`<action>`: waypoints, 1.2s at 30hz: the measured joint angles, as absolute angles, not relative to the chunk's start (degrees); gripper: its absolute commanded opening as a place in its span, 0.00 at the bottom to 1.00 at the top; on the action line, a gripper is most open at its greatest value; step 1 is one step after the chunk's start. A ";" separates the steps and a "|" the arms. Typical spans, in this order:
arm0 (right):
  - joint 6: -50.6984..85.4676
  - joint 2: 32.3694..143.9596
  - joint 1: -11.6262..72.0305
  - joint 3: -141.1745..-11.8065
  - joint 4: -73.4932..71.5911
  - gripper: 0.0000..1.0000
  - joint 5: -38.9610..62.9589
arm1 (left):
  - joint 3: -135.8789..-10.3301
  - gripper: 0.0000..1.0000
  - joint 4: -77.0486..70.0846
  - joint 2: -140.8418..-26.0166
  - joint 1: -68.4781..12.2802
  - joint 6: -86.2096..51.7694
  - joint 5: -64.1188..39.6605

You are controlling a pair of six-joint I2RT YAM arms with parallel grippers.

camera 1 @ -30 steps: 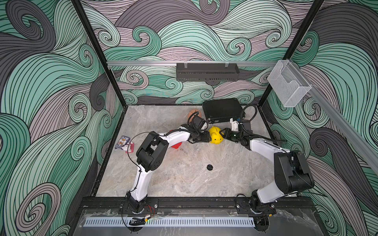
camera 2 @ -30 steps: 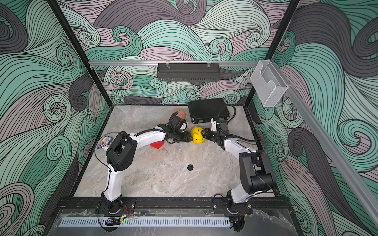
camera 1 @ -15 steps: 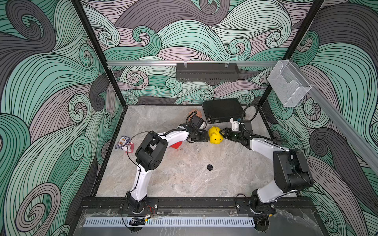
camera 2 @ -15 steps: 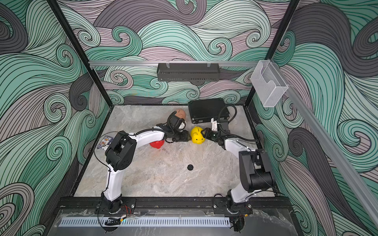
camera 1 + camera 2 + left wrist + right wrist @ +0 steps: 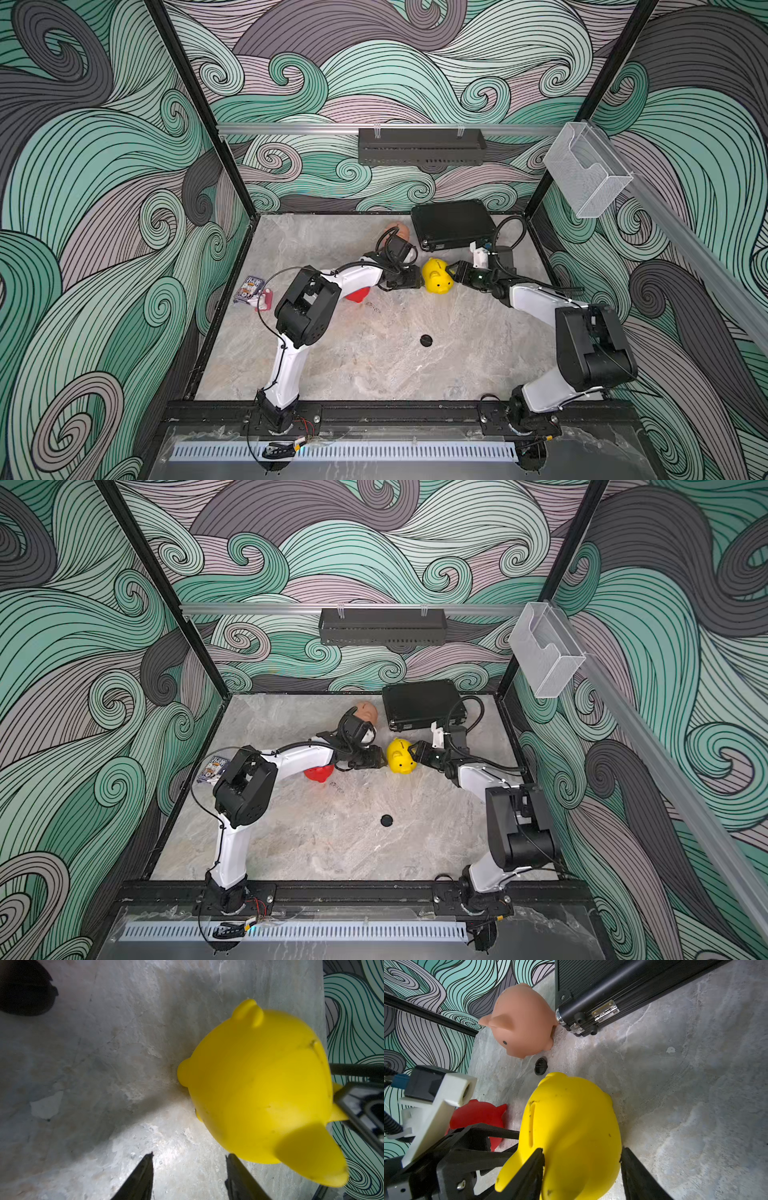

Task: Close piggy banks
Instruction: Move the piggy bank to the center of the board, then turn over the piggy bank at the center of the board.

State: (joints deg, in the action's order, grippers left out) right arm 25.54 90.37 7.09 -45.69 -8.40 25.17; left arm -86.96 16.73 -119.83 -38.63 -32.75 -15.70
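The yellow piggy bank (image 5: 437, 276) stands on the desk (image 5: 374, 365) between both arms — right pincer (image 5: 581, 1169) spread around it, left pincer (image 5: 189, 1176) spread, empty — so either could topple it.

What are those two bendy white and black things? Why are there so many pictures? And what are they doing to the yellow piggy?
Those are two robot arms, the left arm and the right arm, fixed to a table. Two pictures look down from two cameras above. The other two come from small cameras on the arms' wrists, so things look huge there. On the table are a yellow pig, a red pig half hidden under the left arm, and a peach pig beside a black case. Two small black plugs lie loose: one out in the open, one between the peach and yellow pigs. The right arm's jaws sit on either side of the yellow pig; I cannot tell if they squeeze it. The left arm's jaws are open and empty, right beside it.
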 measured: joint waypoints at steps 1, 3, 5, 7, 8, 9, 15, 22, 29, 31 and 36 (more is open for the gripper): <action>25.52 90.15 7.09 -45.47 -8.40 0.62 25.34 | -86.98 0.56 16.73 -119.83 -38.63 -32.75 -15.68; 25.52 89.76 7.09 -45.10 -8.47 0.62 25.65 | -87.00 0.56 16.75 -119.83 -38.63 -32.75 -15.70; 25.52 89.52 7.09 -44.91 -8.69 0.62 25.98 | -87.15 0.56 16.80 -119.85 -38.63 -32.75 -15.75; 25.52 89.41 7.09 -44.69 -9.23 0.61 26.26 | -87.39 0.56 16.80 -119.85 -38.63 -32.77 -15.84; 25.50 89.38 7.09 -44.58 -9.34 0.60 26.48 | -87.55 0.56 16.82 -119.85 -38.63 -32.77 -15.90; 25.50 89.38 7.09 -44.58 -9.37 0.58 26.65 | -87.72 0.56 16.84 -119.85 -38.63 -32.77 -15.92; 25.36 89.45 7.09 -44.58 -9.45 0.51 27.31 | -88.49 0.56 16.84 -119.85 -38.59 -32.77 -16.14; 25.39 89.78 7.09 -44.53 -9.72 0.46 27.40 | -88.49 0.56 16.86 -119.90 -38.37 -32.77 -16.32; 25.50 89.95 6.13 -44.53 -9.96 0.43 27.59 | -88.47 0.56 16.84 -119.90 -38.24 -32.77 -16.34; 25.56 90.28 5.52 -44.62 -10.37 0.42 28.12 | -88.47 0.56 16.84 -119.90 -38.13 -32.75 -16.40; 25.89 92.05 4.29 -45.41 -11.94 0.42 29.85 | -88.47 0.56 16.86 -119.90 -37.78 -32.73 -16.56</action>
State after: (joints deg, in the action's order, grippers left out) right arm 25.89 92.05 4.29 -45.41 -11.94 29.85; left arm -88.47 16.86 -119.90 -37.78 -32.73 -16.56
